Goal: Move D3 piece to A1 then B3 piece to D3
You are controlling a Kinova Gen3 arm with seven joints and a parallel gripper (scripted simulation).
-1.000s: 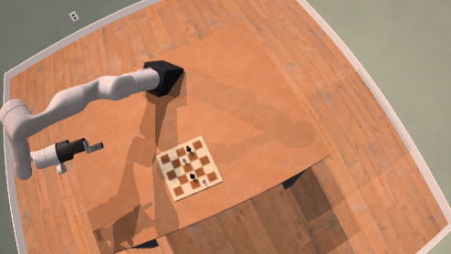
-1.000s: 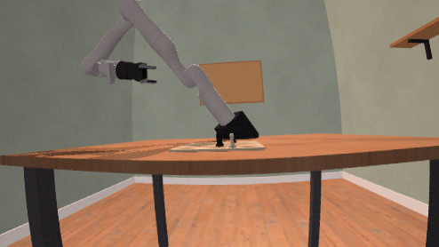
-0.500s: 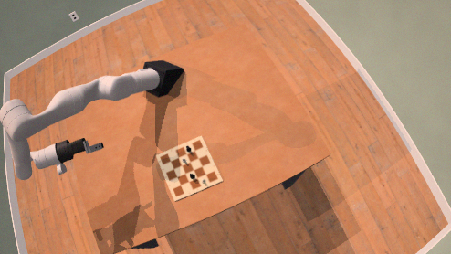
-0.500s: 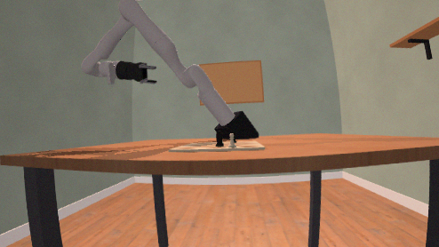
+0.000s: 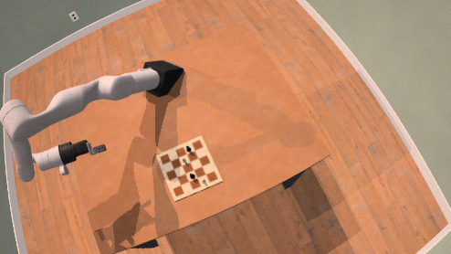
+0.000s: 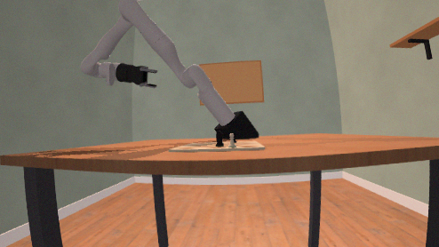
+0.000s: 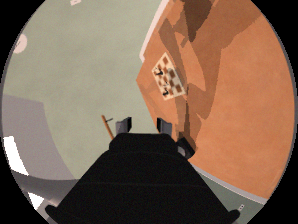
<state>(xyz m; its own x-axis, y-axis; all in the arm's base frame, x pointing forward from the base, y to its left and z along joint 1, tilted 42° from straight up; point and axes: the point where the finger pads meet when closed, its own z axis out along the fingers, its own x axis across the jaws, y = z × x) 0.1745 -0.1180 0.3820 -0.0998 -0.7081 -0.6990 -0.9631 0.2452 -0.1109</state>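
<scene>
A small chessboard (image 5: 189,167) lies on the wooden table, with brown and cream squares. It holds two black pieces (image 5: 189,149) (image 5: 192,175) and two white pieces (image 5: 184,161) (image 5: 204,182). The letters and digits on its edge are too small to read. In the side view a black piece (image 6: 219,139) and a white piece (image 6: 232,140) stand upright on the board (image 6: 217,147). My gripper (image 5: 101,148) is open and empty, held high above the table and far left of the board; it also shows in the side view (image 6: 151,77). The wrist view shows the board (image 7: 169,79) far off beyond the fingers.
The arm's black base (image 5: 163,78) sits on the table behind the board. The table's front edge (image 5: 256,192) runs close to the board's near side. A wooden shelf (image 6: 418,35) hangs on the right wall, and a brown panel (image 6: 237,82) on the back wall.
</scene>
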